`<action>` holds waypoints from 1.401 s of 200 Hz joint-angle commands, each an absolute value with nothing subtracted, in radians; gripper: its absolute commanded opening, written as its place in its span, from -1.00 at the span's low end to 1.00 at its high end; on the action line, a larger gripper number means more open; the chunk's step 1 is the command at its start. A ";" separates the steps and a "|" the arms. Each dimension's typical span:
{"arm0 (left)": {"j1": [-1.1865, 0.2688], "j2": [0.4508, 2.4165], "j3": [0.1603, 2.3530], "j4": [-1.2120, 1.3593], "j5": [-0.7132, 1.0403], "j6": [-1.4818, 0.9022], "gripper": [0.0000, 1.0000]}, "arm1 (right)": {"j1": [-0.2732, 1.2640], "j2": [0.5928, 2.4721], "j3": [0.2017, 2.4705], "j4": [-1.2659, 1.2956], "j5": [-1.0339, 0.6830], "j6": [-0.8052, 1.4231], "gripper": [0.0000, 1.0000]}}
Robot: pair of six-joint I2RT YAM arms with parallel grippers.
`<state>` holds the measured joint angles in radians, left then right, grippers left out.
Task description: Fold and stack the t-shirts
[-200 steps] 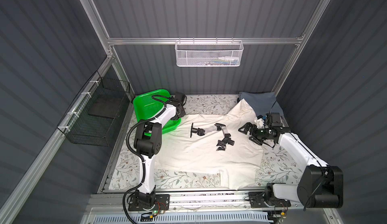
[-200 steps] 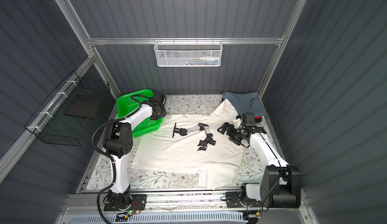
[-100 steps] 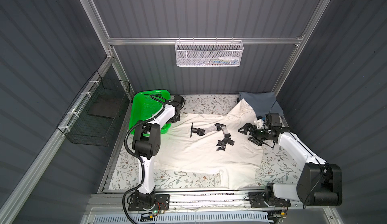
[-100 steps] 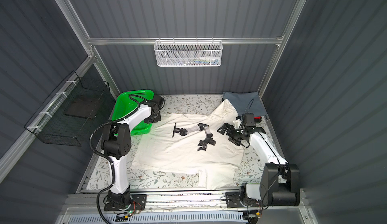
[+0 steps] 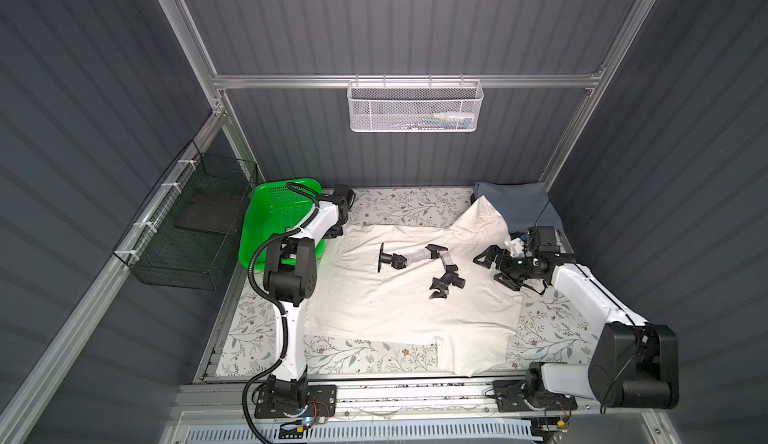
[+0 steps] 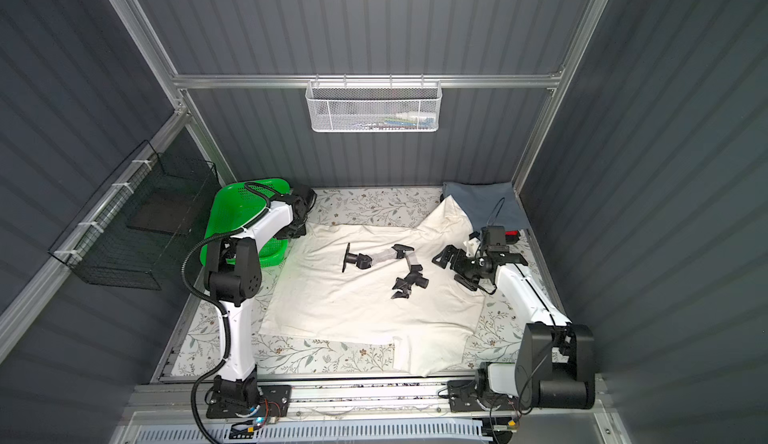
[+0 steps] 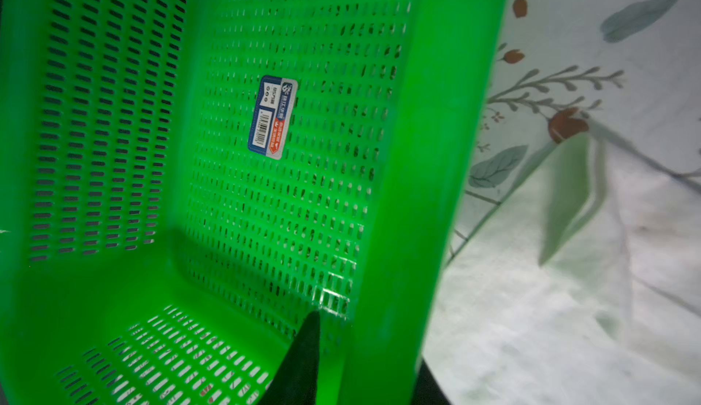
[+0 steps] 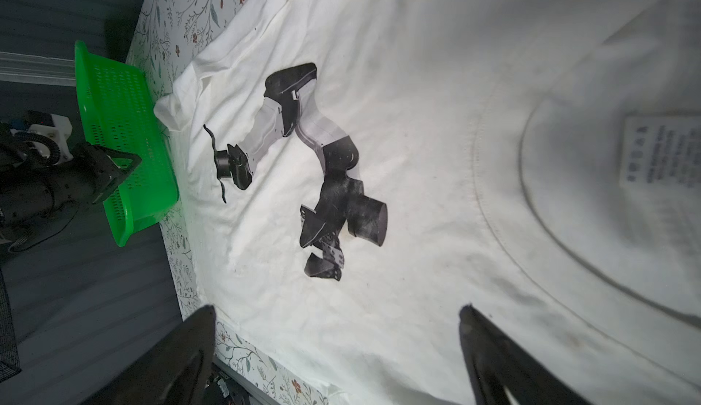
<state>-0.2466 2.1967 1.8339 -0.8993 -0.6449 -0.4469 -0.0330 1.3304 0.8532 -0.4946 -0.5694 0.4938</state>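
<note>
On the floral table covering (image 5: 415, 205): one cream tee (image 5: 395, 309) spread flat with its print up, one green basket (image 5: 274, 213), two folded tees in the far right corner.
A corner of the cream tee overlaps the grey-blue tee (image 5: 519, 201); the right arm hides all but a sliver of the red tee (image 6: 513, 234); the left gripper (image 7: 368, 350) pinches the basket's rim, and the basket sits straighter and further left than a second ago; the right gripper (image 5: 492, 273) hovers spread wide over the collar, unchanged.
</note>
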 commanded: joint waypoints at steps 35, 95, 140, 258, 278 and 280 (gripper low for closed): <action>-0.239 2.157 1.812 -0.951 -0.726 -0.433 0.11 | -0.040 1.336 0.853 -0.491 -0.543 0.526 0.98; -0.301 1.957 1.726 -0.871 -0.628 -0.368 0.94 | -0.037 1.446 0.960 -0.450 -0.532 0.566 0.96; -0.408 1.831 1.686 -0.811 -0.566 -0.338 0.99 | -0.016 1.602 1.144 -0.446 -0.486 0.573 0.85; -0.408 1.952 1.681 -0.498 -0.268 -0.336 0.99 | -0.003 2.067 1.750 -0.591 -0.268 0.541 0.21; -0.402 1.994 1.698 -0.454 -0.243 -0.340 0.99 | -0.002 2.129 1.846 -0.648 -0.186 0.510 0.19; -0.402 1.999 1.700 -0.452 -0.241 -0.343 0.99 | -0.002 2.132 1.851 -0.651 -0.183 0.510 0.19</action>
